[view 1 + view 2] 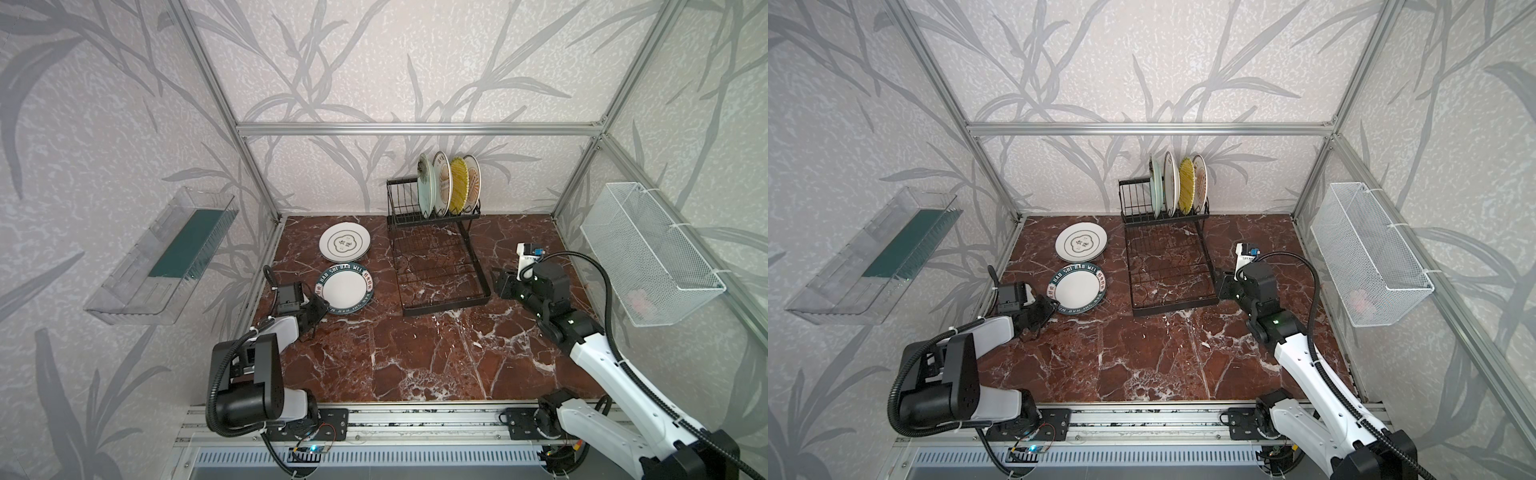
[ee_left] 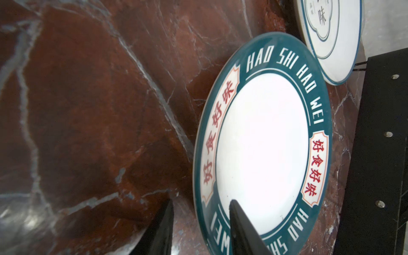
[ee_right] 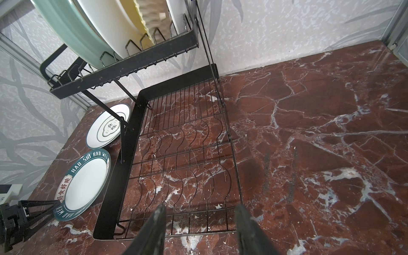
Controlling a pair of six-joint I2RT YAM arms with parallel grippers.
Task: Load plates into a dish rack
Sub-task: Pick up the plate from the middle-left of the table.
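Plates (image 1: 459, 185): four stand on edge in the rack (image 1: 432, 217) at 12 o'clock on the table (image 1: 415, 353). The emblem plate (image 1: 345, 245) lies flat at 11 o'clock and the lettered plate (image 1: 344, 287) at 10. Your left gripper (image 2: 201, 202), at 9 o'clock, sits spread astride the lettered plate's rim, not yet pinching it. Your right gripper (image 3: 201, 206), at 3 o'clock, is spread and empty.

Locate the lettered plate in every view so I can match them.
Top view: lettered plate left of centre, beside the rack.
Top view: lettered plate left of centre again.
Left wrist: lettered plate fills much of the picture.
Right wrist: lettered plate small, beyond the rack.
Shared landmark: emblem plate next to it in all four.
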